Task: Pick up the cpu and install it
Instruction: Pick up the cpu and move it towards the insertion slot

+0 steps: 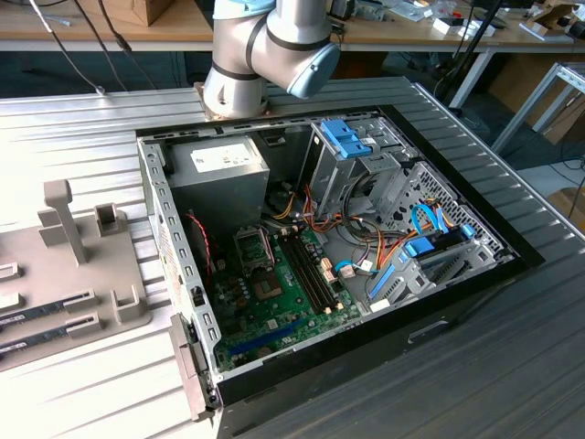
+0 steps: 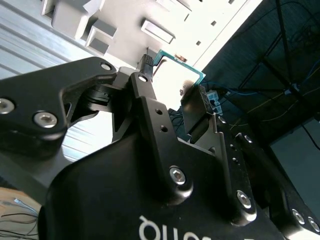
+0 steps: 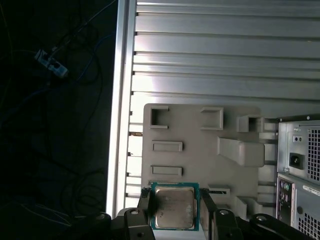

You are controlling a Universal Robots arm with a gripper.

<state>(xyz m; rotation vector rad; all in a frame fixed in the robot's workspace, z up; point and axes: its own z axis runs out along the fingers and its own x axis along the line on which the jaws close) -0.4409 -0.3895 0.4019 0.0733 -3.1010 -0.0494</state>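
– Over the grey parts tray (image 3: 200, 145), gripper (image 3: 174, 201) status?
– Jaws clamped on the cpu (image 3: 173, 210) by two opposite green edges, with the silver lid facing the first wrist view. It is held clear of the tray, and the open computer case (image 1: 457, 293) is off to one side.

Open computer case (image 1: 366, 358) sits beside grey tray (image 1: 37, 251).

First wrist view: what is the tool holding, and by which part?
The small square chip with green rim and silver-grey metal lid, clamped by the tool on two opposite side edges.
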